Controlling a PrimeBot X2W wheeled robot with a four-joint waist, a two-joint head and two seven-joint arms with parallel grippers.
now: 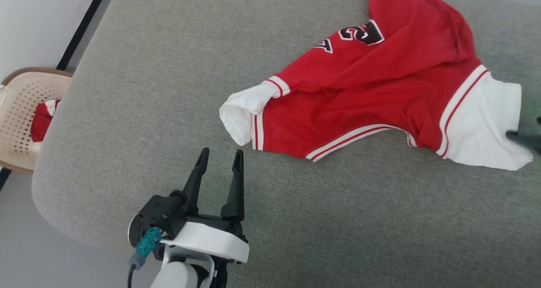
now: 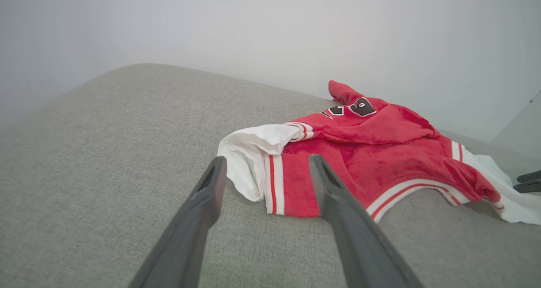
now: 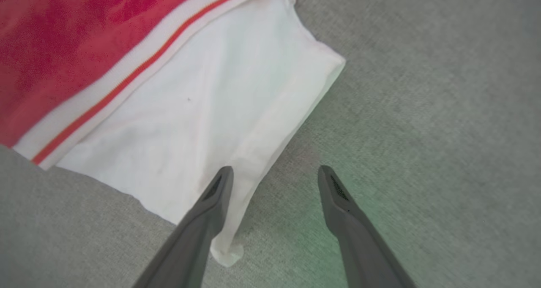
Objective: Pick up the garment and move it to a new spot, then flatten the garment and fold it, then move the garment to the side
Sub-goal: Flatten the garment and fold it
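left hand (image 1: 222, 152): wide open (empty) | right hand (image 3: 272, 172): open, over garment (image 1: 359, 98) sleeve

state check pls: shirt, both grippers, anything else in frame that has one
red jersey-style shirt with white sleeves: crumpled, unfolded, top part flopped over, lying on grey fabric-covered table top
left gripper: open, empty, just short of the shirt
right gripper: open, nothing gripped, at the shirt's white edge
beige perforated plastic basket: holds a red-and-white cloth

Left pincer (image 1: 222, 151) — two long dark fingers (image 1: 235, 186); white wrist shell (image 1: 211, 239); teal connector (image 1: 147, 242).
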